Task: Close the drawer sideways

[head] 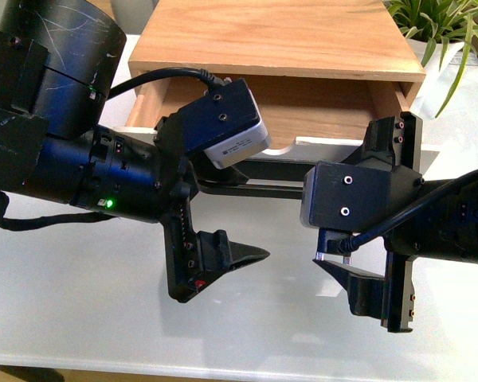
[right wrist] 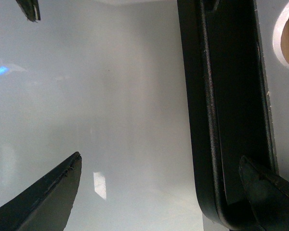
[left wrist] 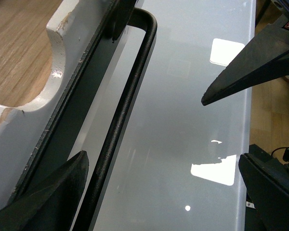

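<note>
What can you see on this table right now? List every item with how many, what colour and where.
cabinet: one, light wood, at the back of the table
drawer: one, white front and wood inside, pulled partly out of the cabinet
bar handle: one, black, along the drawer front
table: one, white, under everything
plant: one, green, far right beside the cabinet
left gripper: one, black, open, at the handle's left part
right gripper: one, black, open, at the handle's right end
</note>
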Robot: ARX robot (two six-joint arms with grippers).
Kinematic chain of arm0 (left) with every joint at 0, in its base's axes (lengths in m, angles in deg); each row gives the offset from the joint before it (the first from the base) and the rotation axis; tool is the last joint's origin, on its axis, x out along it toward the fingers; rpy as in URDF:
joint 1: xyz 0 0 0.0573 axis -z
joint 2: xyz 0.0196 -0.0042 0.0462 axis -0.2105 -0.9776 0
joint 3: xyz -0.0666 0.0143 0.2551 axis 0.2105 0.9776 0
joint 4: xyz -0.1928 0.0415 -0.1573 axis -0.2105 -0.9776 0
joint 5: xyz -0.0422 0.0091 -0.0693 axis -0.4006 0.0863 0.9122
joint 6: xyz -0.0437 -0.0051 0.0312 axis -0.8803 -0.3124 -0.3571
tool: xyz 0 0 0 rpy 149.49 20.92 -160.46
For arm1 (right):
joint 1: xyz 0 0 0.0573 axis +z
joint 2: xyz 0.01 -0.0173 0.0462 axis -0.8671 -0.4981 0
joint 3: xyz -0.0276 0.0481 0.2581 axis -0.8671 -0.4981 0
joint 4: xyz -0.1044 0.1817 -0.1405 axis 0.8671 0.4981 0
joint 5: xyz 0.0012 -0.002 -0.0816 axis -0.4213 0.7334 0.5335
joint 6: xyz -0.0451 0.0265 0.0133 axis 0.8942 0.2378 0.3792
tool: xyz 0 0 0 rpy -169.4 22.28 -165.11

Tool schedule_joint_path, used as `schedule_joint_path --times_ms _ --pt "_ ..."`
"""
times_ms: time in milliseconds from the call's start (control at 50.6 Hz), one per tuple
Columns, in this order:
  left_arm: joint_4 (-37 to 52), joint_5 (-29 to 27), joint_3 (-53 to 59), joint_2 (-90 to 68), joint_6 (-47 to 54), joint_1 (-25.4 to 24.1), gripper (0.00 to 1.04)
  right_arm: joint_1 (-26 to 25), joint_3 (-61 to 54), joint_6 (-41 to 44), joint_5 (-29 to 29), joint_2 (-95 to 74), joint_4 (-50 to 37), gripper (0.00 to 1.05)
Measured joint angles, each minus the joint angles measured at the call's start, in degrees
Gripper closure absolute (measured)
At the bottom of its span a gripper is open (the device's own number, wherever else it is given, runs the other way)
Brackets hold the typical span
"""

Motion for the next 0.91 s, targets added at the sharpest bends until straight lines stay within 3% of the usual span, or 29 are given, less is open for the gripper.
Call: schedule_joint_path --times_ms 415,910 --pt "1.5 -1.9 -1.2 -0.7 -3.7 0.6 0.09 -1.2 1.8 -0.7 -0.3 -2.8 -1.4 0.09" --pt "1.0 -5.6 -11.1 -5.0 -5.6 0.7 0.09 -4.3 9.9 -3.4 1.0 -6.6 -0.9 0.09"
